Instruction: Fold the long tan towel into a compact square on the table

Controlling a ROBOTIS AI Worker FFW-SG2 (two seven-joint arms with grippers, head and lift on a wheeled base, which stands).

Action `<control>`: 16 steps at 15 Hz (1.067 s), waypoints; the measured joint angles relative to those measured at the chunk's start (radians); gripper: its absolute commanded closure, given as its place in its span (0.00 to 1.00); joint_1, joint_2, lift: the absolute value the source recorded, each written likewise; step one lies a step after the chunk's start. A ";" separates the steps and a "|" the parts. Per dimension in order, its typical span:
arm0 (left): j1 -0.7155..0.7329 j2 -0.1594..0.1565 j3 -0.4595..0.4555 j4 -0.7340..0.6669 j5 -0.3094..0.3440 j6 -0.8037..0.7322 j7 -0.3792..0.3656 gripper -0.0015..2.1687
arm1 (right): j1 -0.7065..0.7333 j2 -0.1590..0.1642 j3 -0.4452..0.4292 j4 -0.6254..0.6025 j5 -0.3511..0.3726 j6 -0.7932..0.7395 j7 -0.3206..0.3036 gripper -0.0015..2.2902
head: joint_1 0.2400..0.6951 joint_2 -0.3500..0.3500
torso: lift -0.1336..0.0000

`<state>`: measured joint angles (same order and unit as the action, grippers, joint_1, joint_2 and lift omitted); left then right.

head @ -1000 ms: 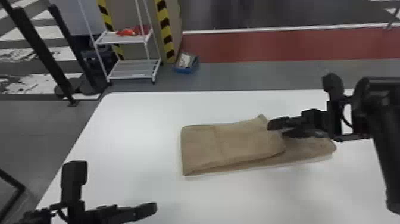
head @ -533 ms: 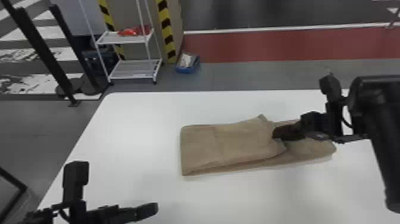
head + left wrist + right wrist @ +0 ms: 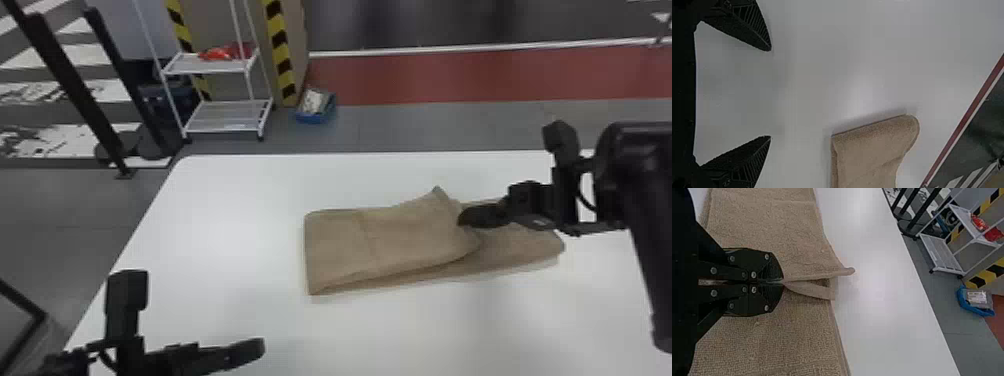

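The tan towel (image 3: 400, 240) lies on the white table, its left part folded over so that a raised edge crosses the layer beneath. My right gripper (image 3: 465, 218) is at that edge, over the towel's right half. In the right wrist view, my right gripper (image 3: 782, 282) is shut on the upper layer's edge, with the towel (image 3: 770, 231) pinched up between the fingertips. My left gripper (image 3: 257, 347) stays low at the front left, apart from the towel. Seen from the left wrist, my left gripper (image 3: 770, 94) is open above bare table, and a towel corner (image 3: 871, 152) lies beyond it.
The white table (image 3: 225, 215) has its left edge beside my left arm. Behind it on the floor stand a white shelf rack (image 3: 220, 117) and a blue bin (image 3: 316, 107). Black posts (image 3: 75, 85) rise at the back left.
My right gripper has gone from open to shut and holds the upper layer's edge. Its fingertips shifted slightly toward the towel's fold. The left arm is nearly still.
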<state>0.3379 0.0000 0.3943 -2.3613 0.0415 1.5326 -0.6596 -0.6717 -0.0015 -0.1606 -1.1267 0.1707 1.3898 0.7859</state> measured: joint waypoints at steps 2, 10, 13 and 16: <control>-0.008 0.000 0.002 0.006 0.000 -0.001 0.000 0.04 | 0.012 0.000 -0.011 -0.078 -0.029 0.098 0.005 0.49 | 1.00 0.70 | 0.07; -0.022 0.000 0.008 0.000 0.000 0.001 -0.008 0.04 | 0.103 0.000 -0.036 -0.280 -0.017 0.180 0.016 0.49 | 1.00 0.69 | 0.07; -0.031 0.000 0.002 -0.005 -0.002 0.004 -0.008 0.04 | 0.113 0.000 -0.065 -0.324 -0.010 0.180 0.020 0.49 | 1.00 0.66 | 0.07; -0.034 0.000 -0.012 -0.006 -0.006 0.005 0.002 0.04 | 0.124 0.000 -0.099 -0.366 -0.031 0.180 0.033 0.49 | 1.00 0.64 | 0.07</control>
<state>0.3039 0.0000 0.3826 -2.3670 0.0351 1.5371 -0.6576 -0.5473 -0.0015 -0.2594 -1.4923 0.1399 1.5702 0.8184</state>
